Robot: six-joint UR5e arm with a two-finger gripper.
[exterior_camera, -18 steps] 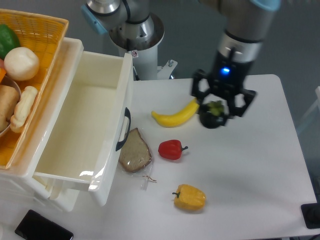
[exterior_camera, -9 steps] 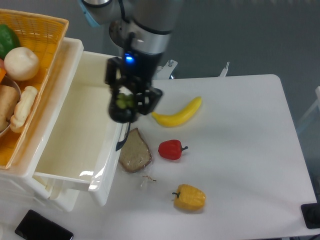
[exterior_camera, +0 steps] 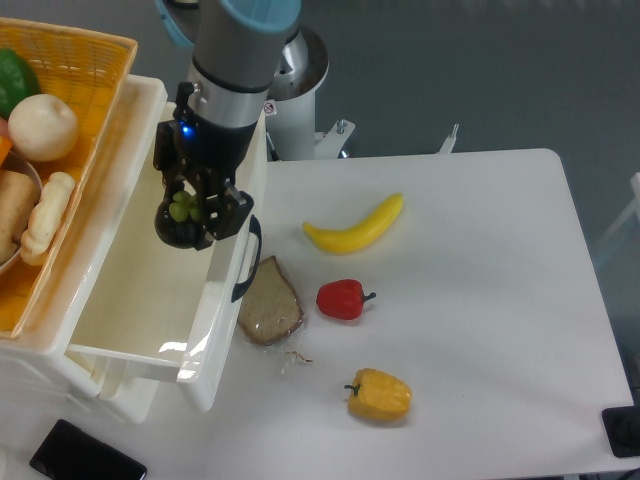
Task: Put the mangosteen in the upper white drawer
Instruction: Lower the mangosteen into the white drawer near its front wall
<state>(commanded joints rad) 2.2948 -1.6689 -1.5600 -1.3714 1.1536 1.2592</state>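
My gripper [exterior_camera: 190,215] is shut on the mangosteen [exterior_camera: 180,220], a dark round fruit with a yellow-green cap, and holds it in the air over the open upper white drawer [exterior_camera: 150,290], just inside its right front wall. The drawer is pulled out and its dark curved handle [exterior_camera: 247,258] faces the table. The drawer's inside looks bare.
A yellow wicker basket [exterior_camera: 90,70] with vegetables sits at the upper left. On the table lie a banana [exterior_camera: 355,227], a red pepper [exterior_camera: 342,298], a yellow pepper [exterior_camera: 380,394] and a wrapped slice of bread [exterior_camera: 270,302]. A black phone [exterior_camera: 85,455] lies at the bottom left.
My gripper has carried the mangosteen from beside the banana on the right, leftward across the table, to above the open drawer.
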